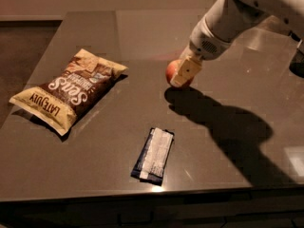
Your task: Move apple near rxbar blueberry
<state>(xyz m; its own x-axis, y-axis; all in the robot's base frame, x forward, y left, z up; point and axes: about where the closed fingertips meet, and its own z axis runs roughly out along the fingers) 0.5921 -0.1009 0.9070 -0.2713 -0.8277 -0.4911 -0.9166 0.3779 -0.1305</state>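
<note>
The apple (170, 71), small and red-orange, is at the middle of the dark table (90, 175), slightly right of centre. My gripper (179, 76) comes down from the upper right on a white arm and is shut on the apple. One cream finger (185, 70) covers the apple's right side. The apple is at or just above the table top, with its shadow right below it. The rxbar blueberry (153, 155), a flat navy wrapper with a white strip, lies near the front edge, well in front of the apple and a little to its left.
A large brown-and-cream chip bag (71, 87) lies at the left of the table. The arm's shadow (228, 132) falls across the right half. The table's front edge runs just below the bar. A dark object (298, 63) sits at the far right edge.
</note>
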